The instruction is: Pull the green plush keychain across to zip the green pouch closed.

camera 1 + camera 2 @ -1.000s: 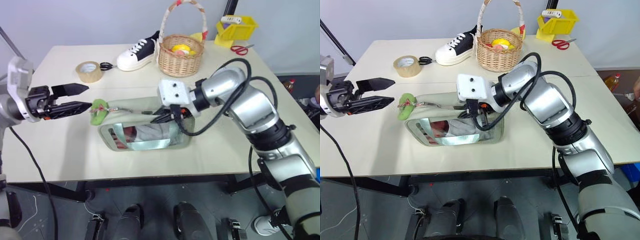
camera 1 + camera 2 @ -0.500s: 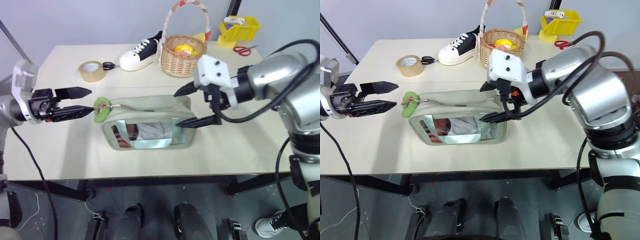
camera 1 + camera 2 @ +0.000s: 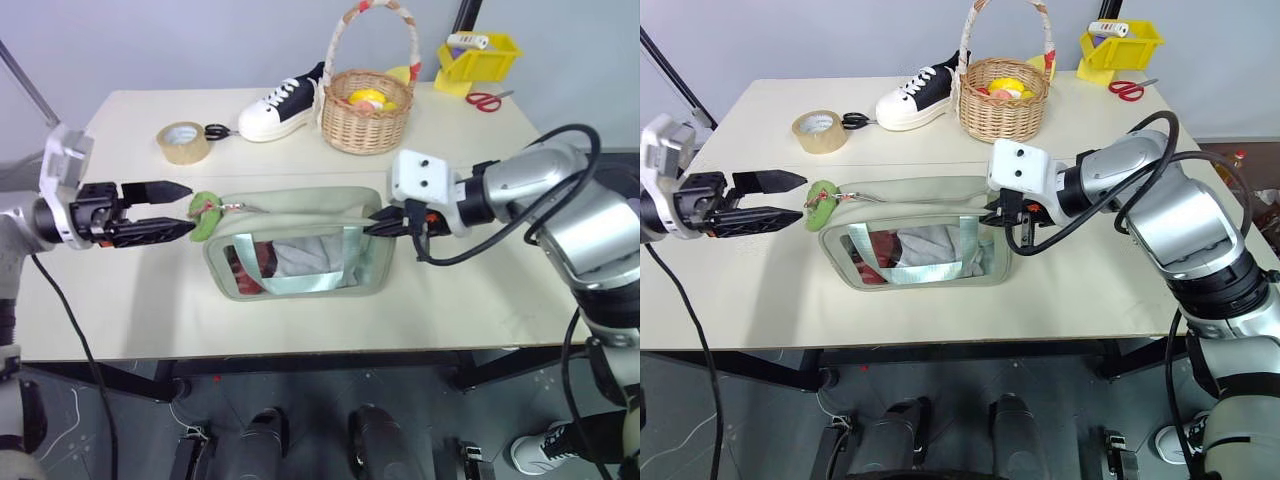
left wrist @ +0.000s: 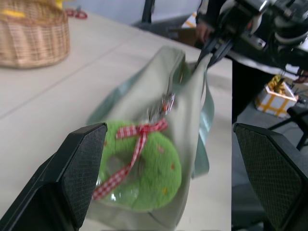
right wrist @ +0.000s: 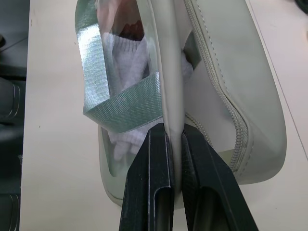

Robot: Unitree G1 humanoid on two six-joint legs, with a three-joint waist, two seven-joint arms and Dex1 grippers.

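The green pouch lies near the front middle of the table. The right gripper is closed, pinching the right end of the pouch. At its left end sits the green plush keychain, between the spread fingers of the left gripper, which holds nothing. Farther back stand a tape roll, a shoe and a wicker basket.

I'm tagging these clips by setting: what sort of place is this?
Probably a lab or test workspace, not a home: a plain table holds unrelated props, namely a sneaker, wicker basket, tape roll and yellow parts bin.
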